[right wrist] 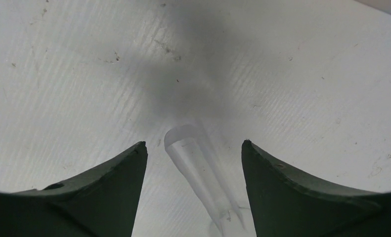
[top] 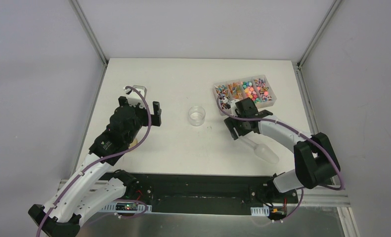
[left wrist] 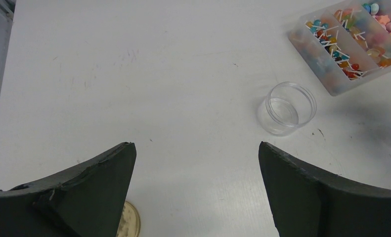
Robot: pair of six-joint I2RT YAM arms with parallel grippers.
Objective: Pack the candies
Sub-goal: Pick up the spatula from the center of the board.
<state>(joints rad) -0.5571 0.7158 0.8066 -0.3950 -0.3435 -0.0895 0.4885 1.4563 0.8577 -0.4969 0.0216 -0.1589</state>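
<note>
At far right, candies (top: 252,91): we see them in the divided tray (left wrist: 334,89).
Left gripper (left wrist: 197,145): wide apart, holding nothing.
Right gripper (right wrist: 193,143): jaws apart, straddling the scoop (right wrist: 198,173) handle.

Pink, orange, blue, green, yellow candies (top: 255,92); clear jar (top: 197,115); white table (top: 173,84)

this is looking like a robotics lab cell: pale panels (top: 30,89) and aluminium posts (top: 89,32) are enclosing a white table (top: 183,148) carrying two bolted arms (top: 87,175).
</note>
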